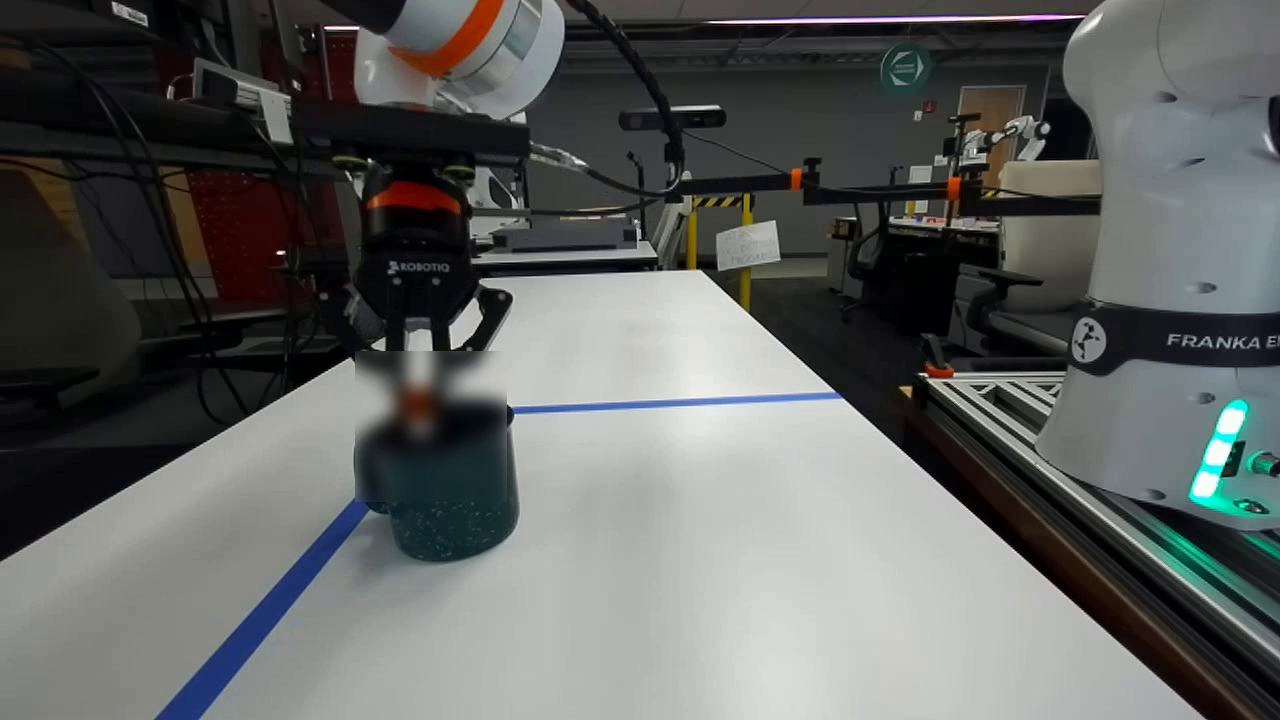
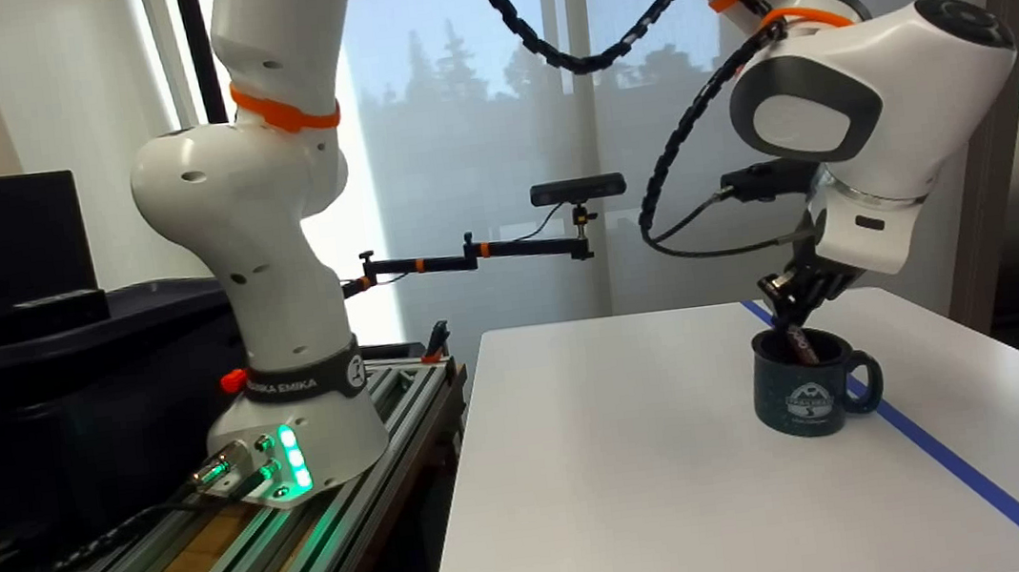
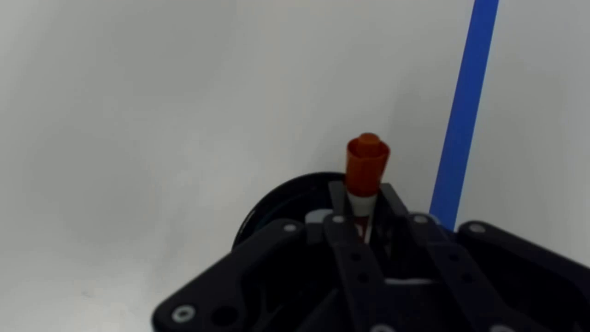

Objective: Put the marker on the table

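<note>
The marker has a red-orange cap end, a white band and a dark red label. My gripper is shut on it, with a fingertip against each side. In an exterior view the marker slants down inside the mouth of the dark teal mug, and the gripper is just above the rim. Its lower end is hidden by the mug. In an exterior view the fingertips and marker are blurred over the mug. The mug stands upright on the white table.
Blue tape lines run across the table, one passing by the mug. The mug's handle points away from the robot base. The base stands on a metal-framed bench beside the table. A camera on a bar stands behind the table.
</note>
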Robot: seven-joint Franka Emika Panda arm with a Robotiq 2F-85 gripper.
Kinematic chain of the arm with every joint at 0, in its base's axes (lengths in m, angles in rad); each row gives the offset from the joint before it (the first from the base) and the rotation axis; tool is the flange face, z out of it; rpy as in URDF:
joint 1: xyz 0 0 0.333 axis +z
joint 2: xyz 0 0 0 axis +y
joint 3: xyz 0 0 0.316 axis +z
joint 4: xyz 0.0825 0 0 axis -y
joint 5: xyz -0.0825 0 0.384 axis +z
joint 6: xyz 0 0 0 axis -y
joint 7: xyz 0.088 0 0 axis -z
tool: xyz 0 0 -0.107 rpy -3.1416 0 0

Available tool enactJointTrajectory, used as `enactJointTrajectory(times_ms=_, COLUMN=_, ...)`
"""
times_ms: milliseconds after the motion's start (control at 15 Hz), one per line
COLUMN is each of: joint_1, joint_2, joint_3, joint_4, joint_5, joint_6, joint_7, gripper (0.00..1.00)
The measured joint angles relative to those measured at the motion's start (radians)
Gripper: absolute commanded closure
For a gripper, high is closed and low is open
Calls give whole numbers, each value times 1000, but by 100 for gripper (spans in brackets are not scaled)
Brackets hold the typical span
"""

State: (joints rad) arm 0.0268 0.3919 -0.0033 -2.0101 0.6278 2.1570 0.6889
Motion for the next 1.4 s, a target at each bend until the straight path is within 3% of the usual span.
enactJointTrajectory(times_ms=333, joint_1=19, joint_2=-172, joint_3=4, joint_4=-89, joint_5=-15, joint_6=-42, joint_7=51, gripper=95)
enactJointTrajectory(times_ms=733, joint_1=40, joint_2=-401, joint_3=24, joint_4=-278, joint_5=-132, joint_6=1, joint_7=306, gripper=95)
enactJointTrajectory(times_ms=1000, joint_1=43, joint_2=-484, joint_3=83, joint_4=-438, joint_5=-186, joint_6=116, joint_7=473, gripper=95)
enactJointTrajectory(times_ms=1400, joint_1=53, joint_2=-488, joint_3=154, joint_4=-621, joint_5=-256, joint_6=388, joint_7=646, gripper=95)
